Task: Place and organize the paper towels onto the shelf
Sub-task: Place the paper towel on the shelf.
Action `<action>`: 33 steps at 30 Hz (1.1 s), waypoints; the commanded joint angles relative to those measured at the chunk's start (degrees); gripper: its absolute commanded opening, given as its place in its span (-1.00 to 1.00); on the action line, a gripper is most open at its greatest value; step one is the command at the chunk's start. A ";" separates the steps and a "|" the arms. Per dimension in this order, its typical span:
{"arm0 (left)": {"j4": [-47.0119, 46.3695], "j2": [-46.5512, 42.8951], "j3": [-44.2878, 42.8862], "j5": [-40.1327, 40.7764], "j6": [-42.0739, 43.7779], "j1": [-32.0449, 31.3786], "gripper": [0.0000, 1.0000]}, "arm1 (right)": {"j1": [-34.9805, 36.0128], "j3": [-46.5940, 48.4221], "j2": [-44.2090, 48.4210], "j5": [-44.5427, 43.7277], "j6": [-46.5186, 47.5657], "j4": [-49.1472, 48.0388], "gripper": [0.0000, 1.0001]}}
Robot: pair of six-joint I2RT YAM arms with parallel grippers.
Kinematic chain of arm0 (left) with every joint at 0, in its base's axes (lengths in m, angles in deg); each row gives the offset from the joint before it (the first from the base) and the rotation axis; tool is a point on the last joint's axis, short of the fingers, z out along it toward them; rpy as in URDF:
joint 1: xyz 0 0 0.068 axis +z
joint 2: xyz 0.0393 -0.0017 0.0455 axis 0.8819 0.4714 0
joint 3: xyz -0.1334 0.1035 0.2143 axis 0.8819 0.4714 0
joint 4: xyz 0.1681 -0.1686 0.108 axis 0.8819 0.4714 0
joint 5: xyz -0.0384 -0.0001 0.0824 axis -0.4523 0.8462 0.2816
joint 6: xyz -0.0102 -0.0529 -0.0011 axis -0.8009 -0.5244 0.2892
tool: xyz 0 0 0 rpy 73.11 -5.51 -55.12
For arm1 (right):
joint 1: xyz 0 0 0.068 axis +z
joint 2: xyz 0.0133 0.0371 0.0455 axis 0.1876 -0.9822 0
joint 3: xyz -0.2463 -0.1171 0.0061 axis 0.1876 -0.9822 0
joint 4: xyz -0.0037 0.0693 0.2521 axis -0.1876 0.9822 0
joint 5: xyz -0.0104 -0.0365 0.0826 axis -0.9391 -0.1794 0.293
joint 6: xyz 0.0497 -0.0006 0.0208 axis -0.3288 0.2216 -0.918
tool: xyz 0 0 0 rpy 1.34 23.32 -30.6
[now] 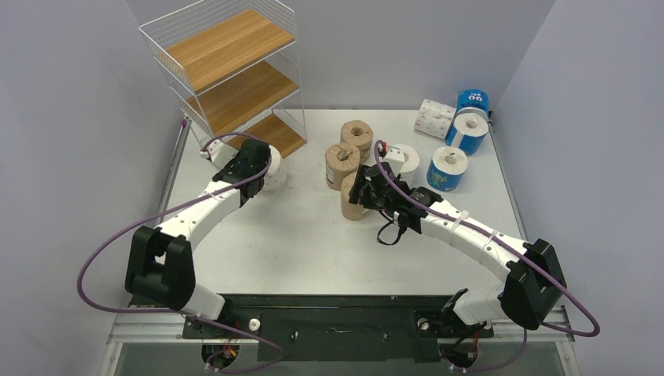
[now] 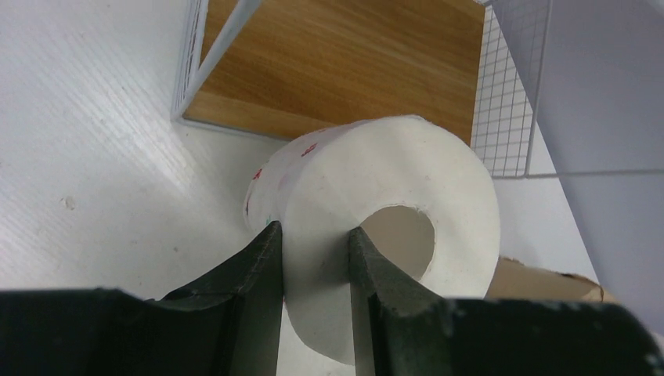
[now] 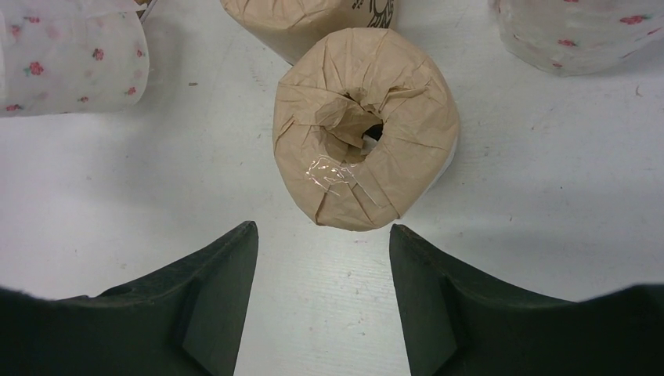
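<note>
While the left gripper (image 2: 313,235) is clamped on the wall of a white roll (image 2: 384,180), one finger inside the core hole and the other outside, the hold is thin. I judge the roll could pivot or slip free if it brushes wire on the way in. It sits just in front of the shelf (image 1: 227,43), close to the bottom board (image 2: 337,55); whether it is lifted off the table I cannot tell. A white wire frame (image 2: 223,51) rises to its left and mesh (image 2: 501,117) to its right, and catching either would twist the soft paper out of the pinch. The opening between them looks wider than the roll, so there is room if the approach is centred. The right gripper (image 3: 321,229) is spread wide and holds nothing, poised over a brown-wrapped roll (image 3: 364,129) standing on end on the table (image 3: 509,235). Its risk is crowding: another brown roll (image 3: 313,23) sits just behind, and flower-printed white rolls (image 3: 70,55) lie near on either side, so a finger descending off-line could knock a neighbour over. Bare tabletop toward the arm bases offers a free path, and the blue-wrapped rolls (image 1: 448,168) stand well apart, toward the far right edge.
</note>
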 commanded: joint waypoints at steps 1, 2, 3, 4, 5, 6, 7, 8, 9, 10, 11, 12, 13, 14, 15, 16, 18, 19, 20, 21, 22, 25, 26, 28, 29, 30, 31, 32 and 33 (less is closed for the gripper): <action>-7.85 3.57 -3.76 2.70 -2.23 3.51 -0.94 | -0.42 1.98 0.47 0.35 -0.65 -3.22 0.16; -8.88 4.19 -4.17 2.47 -2.16 3.85 -0.94 | -0.41 1.52 0.54 0.34 -0.69 -3.33 0.16; -9.18 5.48 -4.49 2.41 -2.18 4.36 -0.94 | -0.44 1.29 0.64 0.39 -0.68 -3.60 0.16; -9.54 6.15 -5.32 2.41 -2.14 4.58 -0.94 | -0.44 0.89 0.62 0.37 -0.63 -3.66 0.16; -9.60 7.32 -5.73 2.52 -2.11 5.01 -0.94 | -0.45 0.76 0.63 0.36 -0.56 -3.70 0.16; -9.64 7.86 -6.44 2.40 -2.19 5.30 -0.94 | -0.60 0.42 0.68 0.28 -0.49 -3.71 0.15; -9.96 8.67 -6.68 2.25 -2.47 5.85 -0.94 | -0.62 0.26 0.73 0.22 -0.45 -3.82 0.15; -10.25 9.02 -6.97 1.98 -2.59 6.07 -0.94 | -0.68 -0.16 0.75 0.18 -0.35 -3.86 0.15; -10.70 9.50 -7.16 1.82 -2.72 6.59 -0.94 | -0.72 -0.38 0.81 0.22 -0.34 -3.99 0.15; -10.79 9.83 -7.60 1.61 -2.82 6.79 -0.94 | -0.77 -0.76 0.88 0.18 -0.32 -4.03 0.15; -10.75 10.32 -7.87 1.54 -2.81 7.01 -0.94 | -0.74 -1.08 0.88 0.21 -0.32 -4.21 0.15; -10.73 10.51 -8.50 1.38 -2.87 7.09 -0.94 | -0.74 -1.28 0.87 0.20 -0.34 -4.37 0.15; -10.61 10.93 -8.76 1.30 -2.83 7.20 -0.94 | -0.75 -1.65 0.87 0.23 -0.37 -4.48 0.15; -10.61 11.03 -9.07 1.13 -2.96 7.23 -0.94 | -0.79 -1.83 0.92 0.25 -0.33 -4.61 0.15; -10.84 10.91 -9.02 1.13 -3.05 7.21 -0.94 | -0.79 -2.22 0.89 0.25 -0.33 -4.64 0.15; -11.04 10.80 -8.93 1.08 -3.57 7.19 -0.94 | -0.85 -2.47 0.94 0.25 -0.32 -4.78 0.15; -11.40 9.93 -8.09 0.95 -5.55 7.13 -0.94 | -0.94 -3.05 1.02 0.34 -0.51 -5.22 0.15; -11.76 9.61 -7.08 1.08 -6.37 7.11 -0.94 | -0.96 -3.43 0.99 0.38 -0.56 -5.39 0.15; -12.11 9.15 -6.43 1.19 -8.24 6.91 -0.94 | -0.93 -3.55 0.92 0.45 -0.62 -5.63 0.15; -13.04 9.04 -5.54 1.36 -9.08 6.82 -0.94 | -1.05 -3.75 0.90 0.63 -0.70 -5.77 0.15; -13.32 9.25 -5.40 1.46 -10.72 6.58 -0.94 | -1.06 -3.85 0.92 0.75 -0.73 -6.01 0.15; -12.73 10.79 -7.31 1.99 -12.87 6.32 -0.94 | -1.21 -3.97 0.90 1.36 -0.76 -6.26 0.15; -12.07 11.73 -7.95 2.17 -13.34 6.34 -0.94 | -1.22 -4.04 1.11 1.47 -0.76 -6.24 0.14; -11.31 13.05 -10.03 2.85 -13.41 6.44 -0.94 | -1.41 -4.74 1.85 1.57 -0.74 -6.18 0.14; -11.01 13.50 -11.34 3.29 -13.16 6.54 -0.94 | -1.51 -4.95 2.48 1.46 -0.64 -6.18 0.14; -10.35 14.43 -11.94 3.48 -13.08 6.80 -0.93 | -1.78 -5.38 2.77 1.47 -0.66 -6.15 0.14; -9.96 14.84 -13.18 3.83 -12.77 6.90 -0.93 | -2.00 -5.58 3.39 1.46 -0.54 -6.08 0.14; -9.38 15.62 -13.74 3.97 -12.66 7.19 -0.93 | -2.41 -5.98 3.67 1.51 -0.47 -6.00 0.14; -9.25 15.97 -14.60 4.14 -12.52 7.36 -0.91 | -2.58 -6.14 4.16 1.60 -0.36 -5.82 0.14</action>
